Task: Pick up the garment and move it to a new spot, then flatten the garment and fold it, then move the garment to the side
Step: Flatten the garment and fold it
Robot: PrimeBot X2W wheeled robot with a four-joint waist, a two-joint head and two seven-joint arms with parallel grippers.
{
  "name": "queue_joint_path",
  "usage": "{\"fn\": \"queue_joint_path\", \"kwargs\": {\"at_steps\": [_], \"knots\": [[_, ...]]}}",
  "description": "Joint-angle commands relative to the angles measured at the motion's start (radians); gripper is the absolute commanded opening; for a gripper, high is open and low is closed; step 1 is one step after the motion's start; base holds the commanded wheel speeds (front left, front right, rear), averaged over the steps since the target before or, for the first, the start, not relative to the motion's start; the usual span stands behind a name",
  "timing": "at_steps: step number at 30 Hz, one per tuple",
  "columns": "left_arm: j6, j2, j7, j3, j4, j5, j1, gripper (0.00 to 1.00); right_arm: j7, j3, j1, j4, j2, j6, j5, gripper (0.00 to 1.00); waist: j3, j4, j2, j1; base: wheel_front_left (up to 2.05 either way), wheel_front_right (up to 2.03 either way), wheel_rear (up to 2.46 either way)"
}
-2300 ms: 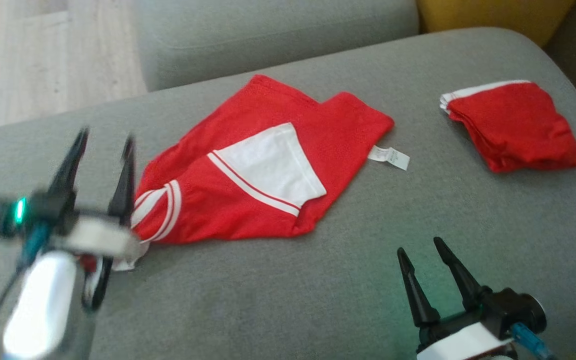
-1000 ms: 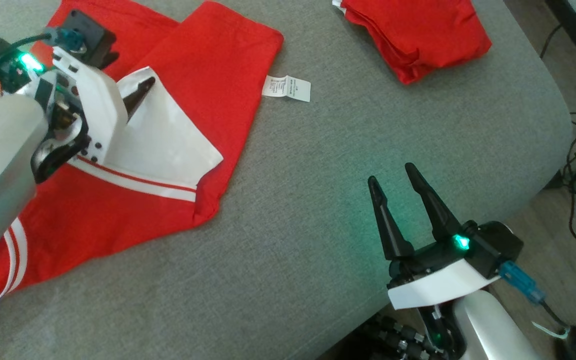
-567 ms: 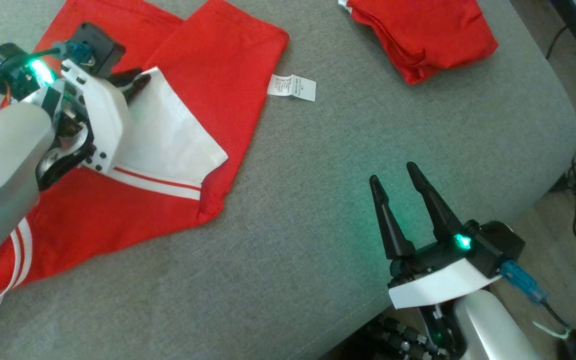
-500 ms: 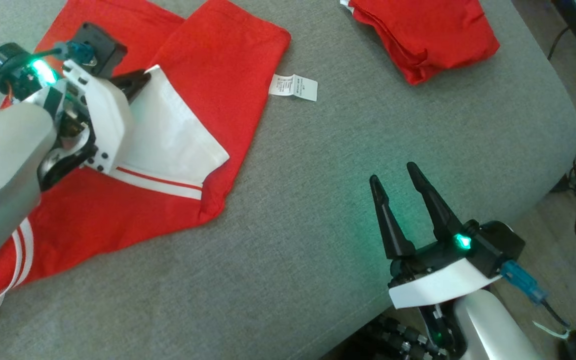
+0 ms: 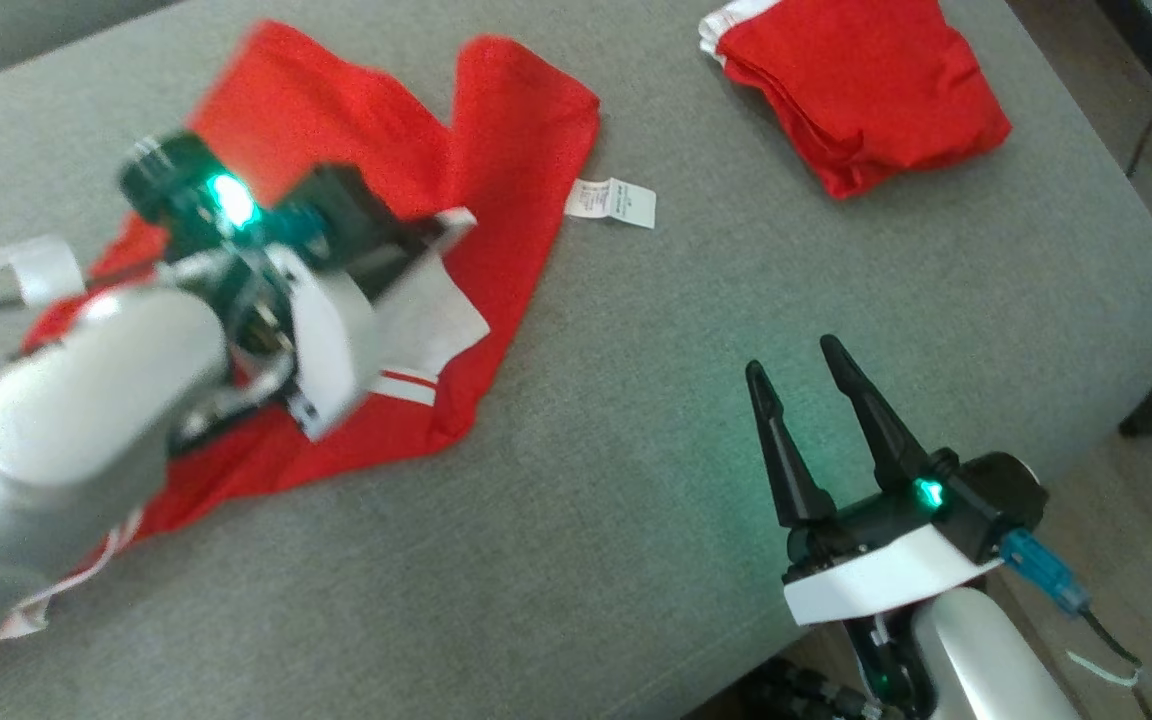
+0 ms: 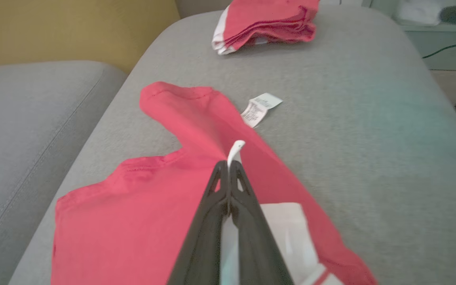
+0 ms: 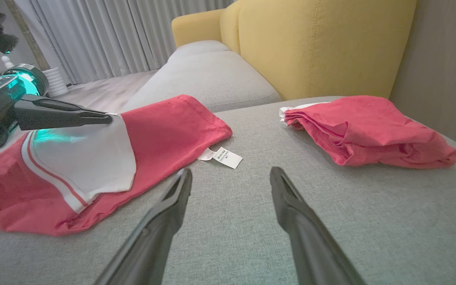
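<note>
Garment point(image 5: 526, 150) pickup underway: left gripper point(image 6: 228, 168) pinches its white panel point(image 7: 81, 158); right gripper point(image 5: 792, 355) hangs spread; next, probably lift and relocate.

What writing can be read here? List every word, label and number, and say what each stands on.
White care label at the edge of the red shirt, lying on the grey sofa cushion: lines of dark print, too small and blurred to read.
Folded red garment: no writing to be seen.
No other text, brand or number can be read.
</note>
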Motion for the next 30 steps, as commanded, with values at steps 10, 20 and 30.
{"fn": "queue_joint_path", "kwargs": {"at_steps": [10,20,30], "knots": [[0.002,0.033,0.033,0.044,-0.321,-0.046,0.119,0.0,-0.003,-0.009,0.051,-0.013,-0.003,-0.001,-0.056,1.0,-0.118,0.109,0.0,0.0001,0.0,0.0,0.0],[0.002,0.021,0.03,0.044,-0.299,-0.069,0.055,0.0,-0.003,0.012,0.051,-0.01,-0.005,-0.001,-0.07,1.0,-0.124,0.165,0.0,0.0001,0.0,0.0,0.0],[0.068,-0.07,-0.208,0.061,0.05,0.088,0.139,1.0,-0.003,0.0,0.039,0.001,-0.004,-0.001,-0.07,1.0,-0.093,0.158,0.0,0.0001,0.0,0.0,0.0]]}}
